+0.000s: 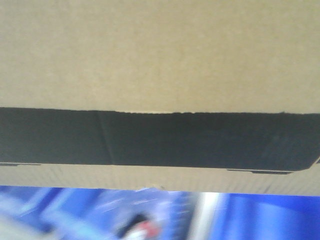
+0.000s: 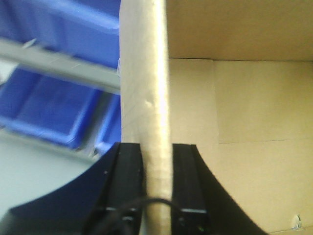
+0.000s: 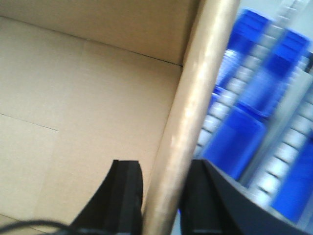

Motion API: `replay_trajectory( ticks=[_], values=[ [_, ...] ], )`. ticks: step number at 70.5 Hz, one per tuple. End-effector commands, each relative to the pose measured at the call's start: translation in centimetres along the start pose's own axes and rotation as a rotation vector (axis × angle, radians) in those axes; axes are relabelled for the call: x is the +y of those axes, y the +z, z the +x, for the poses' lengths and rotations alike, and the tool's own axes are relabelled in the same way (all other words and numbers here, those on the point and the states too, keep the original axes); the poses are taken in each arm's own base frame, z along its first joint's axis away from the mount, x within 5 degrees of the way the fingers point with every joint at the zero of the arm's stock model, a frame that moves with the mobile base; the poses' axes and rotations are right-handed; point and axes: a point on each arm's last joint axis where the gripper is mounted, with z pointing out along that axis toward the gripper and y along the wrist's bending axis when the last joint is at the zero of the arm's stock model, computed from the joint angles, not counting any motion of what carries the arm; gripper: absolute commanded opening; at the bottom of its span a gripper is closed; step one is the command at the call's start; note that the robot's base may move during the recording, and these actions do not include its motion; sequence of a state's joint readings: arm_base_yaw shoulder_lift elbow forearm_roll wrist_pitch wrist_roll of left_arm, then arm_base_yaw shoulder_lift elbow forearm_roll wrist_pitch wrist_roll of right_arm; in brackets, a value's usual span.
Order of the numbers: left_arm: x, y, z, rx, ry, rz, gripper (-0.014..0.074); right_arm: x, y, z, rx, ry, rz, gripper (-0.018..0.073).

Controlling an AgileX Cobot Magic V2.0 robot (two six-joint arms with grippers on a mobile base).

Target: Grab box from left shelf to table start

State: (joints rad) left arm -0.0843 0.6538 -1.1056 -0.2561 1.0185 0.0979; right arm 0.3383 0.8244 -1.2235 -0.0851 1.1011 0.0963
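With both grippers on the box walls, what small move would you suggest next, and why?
Probably draw the box back level, both arms together: the left gripper and right gripper each clamp a wall, and blue bins show just beyond it.

The matte black left claw (image 2: pixel 156 147) has two blunt fingers (image 2: pixel 129 166) flaring into broad curved shoulders, and a thin black cable (image 2: pixel 151 199) arcs across its base. The right claw (image 3: pixel 161 165) is equally black and curved, with a thin dark cable (image 3: pixel 29 223) alongside.
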Motion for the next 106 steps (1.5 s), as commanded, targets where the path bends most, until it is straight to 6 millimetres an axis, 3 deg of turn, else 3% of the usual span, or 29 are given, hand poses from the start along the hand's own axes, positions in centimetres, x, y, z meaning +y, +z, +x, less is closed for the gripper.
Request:
replay_trajectory(
  ticks=[1,106],
  values=[
    [-2.23,-1.49,-2.04,-0.165,-0.129,0.232,-0.0097,0.85,-0.99,-2.03,-0.2,-0.007,-0.094,0.007],
    [-2.23,-1.49,-2.04,-0.165,-0.129,0.232,-0.0096,0.85,-0.99,-2.03,-0.2,-0.007,-0.094,0.007]
  ],
)
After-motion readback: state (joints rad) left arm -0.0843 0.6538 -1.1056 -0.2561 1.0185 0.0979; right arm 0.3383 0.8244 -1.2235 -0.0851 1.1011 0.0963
